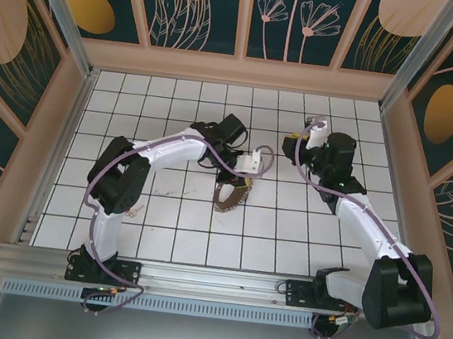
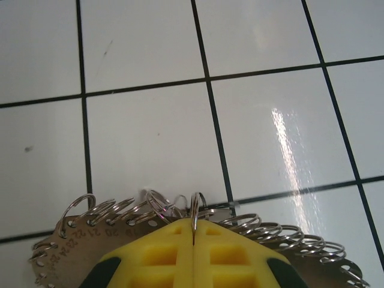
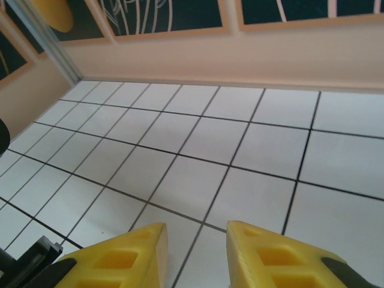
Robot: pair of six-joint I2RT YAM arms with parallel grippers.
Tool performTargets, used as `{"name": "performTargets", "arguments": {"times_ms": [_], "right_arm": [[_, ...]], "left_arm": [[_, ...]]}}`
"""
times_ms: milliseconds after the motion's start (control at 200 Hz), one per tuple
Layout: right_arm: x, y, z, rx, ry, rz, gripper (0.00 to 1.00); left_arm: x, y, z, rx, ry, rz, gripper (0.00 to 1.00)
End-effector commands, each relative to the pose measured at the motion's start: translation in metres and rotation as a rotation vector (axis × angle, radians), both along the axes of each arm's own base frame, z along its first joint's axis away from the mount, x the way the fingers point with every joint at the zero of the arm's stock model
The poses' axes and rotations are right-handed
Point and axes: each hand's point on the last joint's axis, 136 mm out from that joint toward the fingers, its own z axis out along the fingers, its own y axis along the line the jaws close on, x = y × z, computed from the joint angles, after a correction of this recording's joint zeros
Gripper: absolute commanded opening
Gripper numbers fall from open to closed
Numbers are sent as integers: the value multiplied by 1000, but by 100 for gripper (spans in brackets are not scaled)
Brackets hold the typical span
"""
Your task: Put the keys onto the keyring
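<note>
Near the middle of the white tiled table [image 1: 161, 219], slightly toward its near edge, hangs the keyring [image 1: 232, 194]. From my left wrist it reads as a flat brown band with small printed numbers beside punched holes. A fringe of thin metal split rings [image 2: 270, 231] runs along its edge.

My left gripper [image 2: 193, 237] sits directly over it. The yellow fingers [image 2: 162, 255] are pressed together, and one upright split ring of the keyring is pinched in the seam between them. The keyring's band hangs above the tiles.

My right gripper [image 3: 195, 229] is well apart from the keyring, toward the right rear of the table, and faces the back wall [image 3: 240, 54]. Its fingers [image 3: 270, 258] are spread with bare tile between them, holding nothing.
</note>
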Motion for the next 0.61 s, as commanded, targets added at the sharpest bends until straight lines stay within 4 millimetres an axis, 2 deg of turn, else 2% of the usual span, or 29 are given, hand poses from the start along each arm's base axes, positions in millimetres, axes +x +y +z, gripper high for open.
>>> {"name": "performTargets", "arguments": {"times_ms": [0, 165, 390, 601], "right_arm": [[-4, -10, -3, 28, 30, -47, 32], [-4, -20, -17, 65, 85, -111, 32], [1, -47, -69, 147, 326, -236, 29], [-7, -27, -108, 198, 524, -111, 28]], "left_arm": [[-1, -11, 1, 12, 3, -26, 0], [-5, -20, -8, 20, 8, -50, 0], [-11, -33, -19, 22, 28, -67, 0], [-18, -43, -27, 19, 42, -91, 2]]}}
